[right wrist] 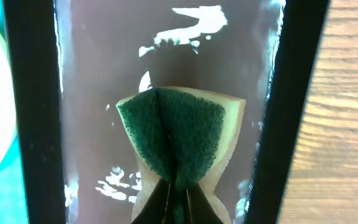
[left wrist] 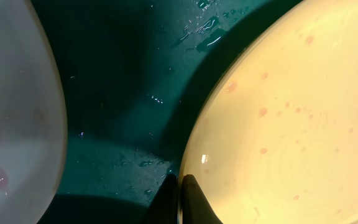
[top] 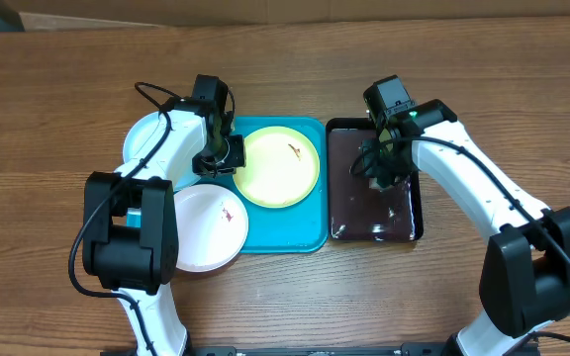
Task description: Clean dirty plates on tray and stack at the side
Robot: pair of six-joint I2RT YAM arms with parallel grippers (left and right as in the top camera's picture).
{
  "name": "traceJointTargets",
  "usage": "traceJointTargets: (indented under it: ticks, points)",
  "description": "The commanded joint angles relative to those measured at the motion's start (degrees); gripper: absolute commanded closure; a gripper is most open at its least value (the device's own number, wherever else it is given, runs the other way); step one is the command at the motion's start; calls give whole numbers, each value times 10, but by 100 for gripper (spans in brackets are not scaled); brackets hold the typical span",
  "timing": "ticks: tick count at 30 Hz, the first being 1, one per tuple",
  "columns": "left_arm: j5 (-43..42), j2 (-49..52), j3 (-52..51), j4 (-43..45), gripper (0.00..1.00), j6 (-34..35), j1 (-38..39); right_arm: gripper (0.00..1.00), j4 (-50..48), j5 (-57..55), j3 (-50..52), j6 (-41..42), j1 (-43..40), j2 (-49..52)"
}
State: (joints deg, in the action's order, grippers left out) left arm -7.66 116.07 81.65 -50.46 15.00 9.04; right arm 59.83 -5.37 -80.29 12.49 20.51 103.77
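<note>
The left gripper [left wrist: 178, 190] pinches the rim of the yellow-green plate [top: 280, 166], which lies on the teal tray [top: 285, 237]. The right gripper [right wrist: 178, 193] squeezes a green sponge [right wrist: 173, 134] over the black tray [top: 349, 208]. The white plate [top: 206, 229] overlaps the teal tray's front edge. The blue plate [top: 144, 138] sits on the left part of the tray.

Glossy plastic yellow-green plate [top: 280, 170], wood-grain table [top: 57, 89], rough green sponge [right wrist: 173, 134]

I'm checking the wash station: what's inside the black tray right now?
The black tray holds brownish liquid and a green sponge, folded and pinched in the fingers of the right gripper. The floor beneath the sponge is covered, unseen.
</note>
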Motion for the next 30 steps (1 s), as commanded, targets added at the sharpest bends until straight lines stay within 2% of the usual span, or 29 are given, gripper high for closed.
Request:
traceJointTargets:
  ticks: [1, 5, 9, 12, 16, 20, 25, 27, 30]
  points:
    - [7, 8, -10, 4, 96, -9, 4, 96, 36, -13, -77, 8, 0, -21]
    - [8, 8, -10, 4, 96, -9, 4, 96, 72, -9, -123, 14, 2, -21]
    - [8, 8, -10, 3, 96, -9, 4, 96, 77, -2, -110, 31, 12, -19]
    - [8, 8, -10, 1, 96, -9, 4, 96, 46, -2, -67, 41, 21, -17]
    - [8, 8, -10, 1, 96, -9, 4, 96, -55, -18, 35, 41, 26, -17]
    - [8, 8, -10, 1, 96, -9, 4, 96, -97, -21, 63, 40, 26, -17]
    - [8, 8, -10, 2, 96, -17, 4, 96, -32, -9, -35, 25, 26, -18]
    - [8, 8, -10, 2, 96, -18, 4, 96, 5, 28, -113, 25, 26, -18]
    - [8, 8, -10, 1, 96, -18, 4, 96, 7, 64, -163, 25, 28, -18]
